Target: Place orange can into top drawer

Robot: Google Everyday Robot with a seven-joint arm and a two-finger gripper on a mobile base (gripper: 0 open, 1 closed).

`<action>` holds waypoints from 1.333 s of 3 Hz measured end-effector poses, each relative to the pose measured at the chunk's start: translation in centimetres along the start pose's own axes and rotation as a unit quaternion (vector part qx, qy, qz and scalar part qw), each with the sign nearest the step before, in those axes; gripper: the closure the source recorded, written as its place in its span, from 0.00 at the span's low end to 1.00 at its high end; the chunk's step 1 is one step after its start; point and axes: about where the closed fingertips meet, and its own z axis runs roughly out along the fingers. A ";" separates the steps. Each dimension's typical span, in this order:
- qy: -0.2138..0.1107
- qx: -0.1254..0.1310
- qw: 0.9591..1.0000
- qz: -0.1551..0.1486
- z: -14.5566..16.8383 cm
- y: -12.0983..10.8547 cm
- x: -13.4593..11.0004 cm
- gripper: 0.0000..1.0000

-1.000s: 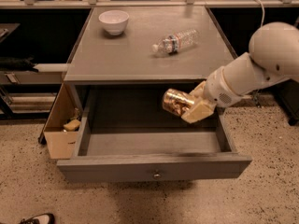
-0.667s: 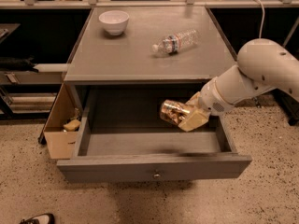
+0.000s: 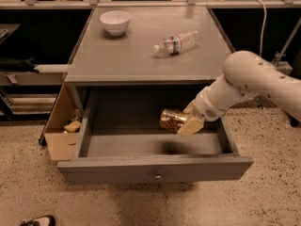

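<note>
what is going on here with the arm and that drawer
A robot arm is putting away a drink can. Its end effector is shut on the orange can, holding it on its side inside the pulled-out top drawer. The can looks to be above the drawer floor, with a shadow under it, so it is not released yet. A white bowl and a water bottle lying on its side sit on the cabinet top.

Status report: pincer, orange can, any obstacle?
Pincer shut on orange can, hanging over open top drawer. Can on its side, not yet released. Bottle on cabinet top, out of path.
</note>
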 end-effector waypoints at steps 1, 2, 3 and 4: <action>0.020 -0.010 1.000 -0.002 3.1 -1.1 1.0 1.00; 0.031 -0.022 0.999 -0.005 5.4 -1.6 1.7 0.82; 0.036 -0.031 0.999 -0.007 6.8 -2.1 2.9 0.59; 0.034 -0.040 0.999 -0.007 7.7 -2.5 3.9 0.35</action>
